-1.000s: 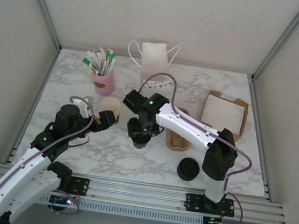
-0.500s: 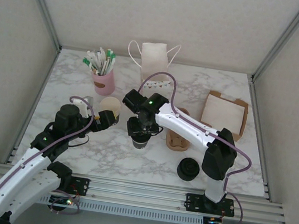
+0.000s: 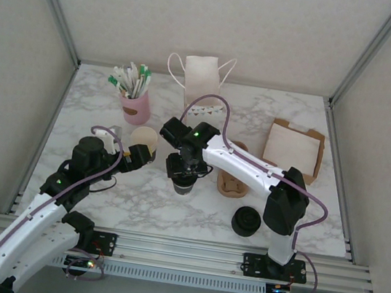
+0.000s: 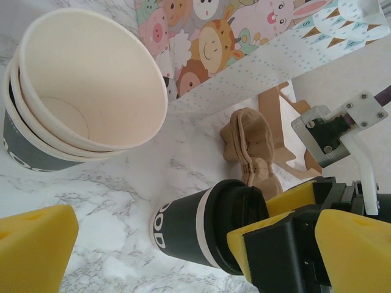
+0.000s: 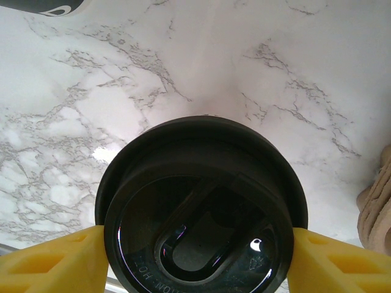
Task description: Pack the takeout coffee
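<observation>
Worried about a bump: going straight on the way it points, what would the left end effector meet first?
Likely the takeout coffee, between the open fingers of the left end effector, gripped at its lid by the right end effector; the stacked lidless cups lie to one side. Depth is unclear.

black-lidded takeout coffee (image 4: 183, 231), upright, dark-sleeved

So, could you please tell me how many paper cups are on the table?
4: three lidless cups nested in one stack left of centre, and the lidded takeout coffee gripped by the right tool. More may hide inside the stack.
</observation>
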Available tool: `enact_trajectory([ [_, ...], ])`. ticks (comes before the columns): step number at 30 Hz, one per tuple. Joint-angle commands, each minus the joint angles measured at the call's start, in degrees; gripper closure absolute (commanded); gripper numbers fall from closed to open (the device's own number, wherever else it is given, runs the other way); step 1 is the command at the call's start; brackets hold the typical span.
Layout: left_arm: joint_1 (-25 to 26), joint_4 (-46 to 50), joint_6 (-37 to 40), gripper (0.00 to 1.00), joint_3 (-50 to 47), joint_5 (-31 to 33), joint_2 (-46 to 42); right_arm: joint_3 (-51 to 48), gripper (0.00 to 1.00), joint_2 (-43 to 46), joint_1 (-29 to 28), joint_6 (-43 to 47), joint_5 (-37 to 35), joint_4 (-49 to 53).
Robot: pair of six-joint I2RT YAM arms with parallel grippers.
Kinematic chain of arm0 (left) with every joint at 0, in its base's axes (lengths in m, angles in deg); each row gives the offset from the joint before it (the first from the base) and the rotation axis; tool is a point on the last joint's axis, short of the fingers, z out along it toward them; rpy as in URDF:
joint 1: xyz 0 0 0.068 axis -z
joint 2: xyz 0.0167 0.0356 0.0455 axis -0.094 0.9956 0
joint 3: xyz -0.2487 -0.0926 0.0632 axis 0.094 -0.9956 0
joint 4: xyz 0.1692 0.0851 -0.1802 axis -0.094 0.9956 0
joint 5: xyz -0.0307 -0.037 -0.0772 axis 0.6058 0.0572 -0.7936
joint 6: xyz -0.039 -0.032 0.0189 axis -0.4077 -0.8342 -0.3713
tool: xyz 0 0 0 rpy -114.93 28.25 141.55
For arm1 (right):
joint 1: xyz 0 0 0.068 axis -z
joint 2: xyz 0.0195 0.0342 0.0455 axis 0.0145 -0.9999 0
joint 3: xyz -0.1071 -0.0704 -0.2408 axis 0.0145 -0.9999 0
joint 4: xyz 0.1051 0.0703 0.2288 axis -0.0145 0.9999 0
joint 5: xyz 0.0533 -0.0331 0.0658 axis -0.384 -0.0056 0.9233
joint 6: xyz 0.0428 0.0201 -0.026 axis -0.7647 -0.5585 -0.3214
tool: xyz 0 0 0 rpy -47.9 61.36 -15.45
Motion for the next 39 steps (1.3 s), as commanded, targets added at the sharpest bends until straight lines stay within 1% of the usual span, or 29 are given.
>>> enact_trajectory([
  [1,-0.7,-1.0,1.2,0.00,-1.1,-1.3,-0.3,-1.5,0.30,-0.7,-0.7,-1.1,-0.7,2.5],
  [8,-0.7,-1.2,1.1,0.00,-1.2,-1.3,-0.2,-2.1,0.30,0.1,-0.7,-1.3,-0.7,2.5],
  [13,-0.8,-1.2,1.0,0.00,-1.3,-1.3,-0.2,-4.4,0.30,0.2,-0.8,-1.7,0.4,0.8],
  [27,-1.0,-2.1,1.0,0.00,-1.7,-1.5,1.0,-7.3,0.30,1.0,-1.2,-2.5,0.3,0.7],
  [39,-1.1,-2.7,0.9,0.00,-2.3,-1.5,1.4,-9.0,0.30,-0.5,-3.0,-2.8,-1.9,2.4],
])
